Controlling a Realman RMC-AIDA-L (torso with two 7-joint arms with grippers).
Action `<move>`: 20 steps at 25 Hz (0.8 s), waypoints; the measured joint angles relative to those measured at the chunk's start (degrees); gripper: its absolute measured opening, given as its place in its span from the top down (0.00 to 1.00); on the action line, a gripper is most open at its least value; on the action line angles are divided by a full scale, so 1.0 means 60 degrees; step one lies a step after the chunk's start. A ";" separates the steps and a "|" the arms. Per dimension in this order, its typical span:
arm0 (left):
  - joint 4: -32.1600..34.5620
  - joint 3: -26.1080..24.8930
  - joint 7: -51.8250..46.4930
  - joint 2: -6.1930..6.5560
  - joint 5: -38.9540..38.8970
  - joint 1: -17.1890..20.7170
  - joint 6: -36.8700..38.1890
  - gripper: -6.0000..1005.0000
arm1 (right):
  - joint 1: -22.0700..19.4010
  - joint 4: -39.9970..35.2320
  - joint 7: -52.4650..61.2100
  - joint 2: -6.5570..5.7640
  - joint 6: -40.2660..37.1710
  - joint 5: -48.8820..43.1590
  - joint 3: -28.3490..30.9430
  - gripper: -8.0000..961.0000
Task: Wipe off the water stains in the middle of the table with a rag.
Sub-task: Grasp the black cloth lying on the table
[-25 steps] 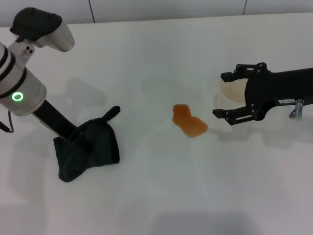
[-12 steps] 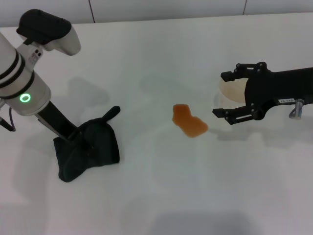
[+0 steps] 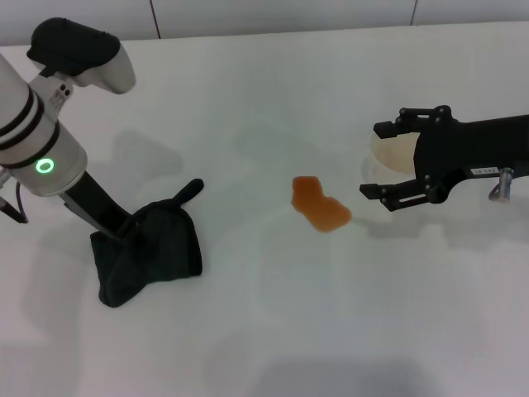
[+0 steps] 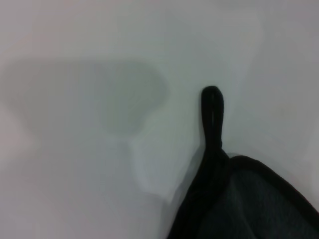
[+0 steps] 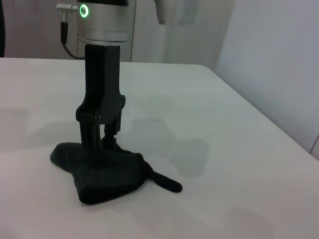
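Note:
The water stains [image 3: 321, 204] are an orange-brown lobed puddle in the middle of the white table [image 3: 273, 331]. The black rag [image 3: 161, 252] lies bunched on the table left of the puddle, its pointed tail [image 3: 190, 190] towards the puddle. My left gripper [image 3: 131, 233] stands on the rag's top, its fingers closing on the cloth. The right wrist view shows this from across the table, gripper [image 5: 99, 142] on rag [image 5: 107, 174]. The left wrist view shows the rag's tail [image 4: 212, 114]. My right gripper [image 3: 376, 161] is open, right of the puddle, a little above the table.
A pale translucent cup [image 3: 394, 153] sits between the right gripper's open fingers, close to the puddle's right side. The table's far edge meets a wall [image 3: 281, 12] at the back.
My left arm's upper part has shifted slightly right. The rag, the puddle and the right arm have not moved.

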 joint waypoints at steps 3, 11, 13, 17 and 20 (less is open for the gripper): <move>-0.0138 0.0002 -0.0041 0.0004 0.0055 -0.0087 -0.0029 0.57 | 0.0000 0.0001 0.0000 0.0000 -0.0001 0.0000 0.0000 0.09; -0.0199 0.0010 -0.0074 -0.0015 0.0107 -0.0144 -0.0143 0.79 | -0.0011 0.0000 0.0000 -0.0001 -0.0049 0.0000 0.0000 0.09; -0.0198 0.0046 -0.0075 -0.0012 0.0110 -0.0144 -0.0146 0.83 | -0.0018 0.0001 0.0001 0.0000 -0.0051 0.0000 0.0000 0.09; -0.0198 0.0088 -0.0078 -0.0019 0.0113 -0.0144 -0.0157 0.91 | -0.0027 0.0000 0.0000 0.0000 -0.0054 0.0000 0.0000 0.09; -0.0196 0.0089 -0.0079 -0.0023 0.0113 -0.0139 -0.0166 0.92 | -0.0030 0.0000 0.0000 -0.0001 -0.0051 -0.0001 0.0000 0.09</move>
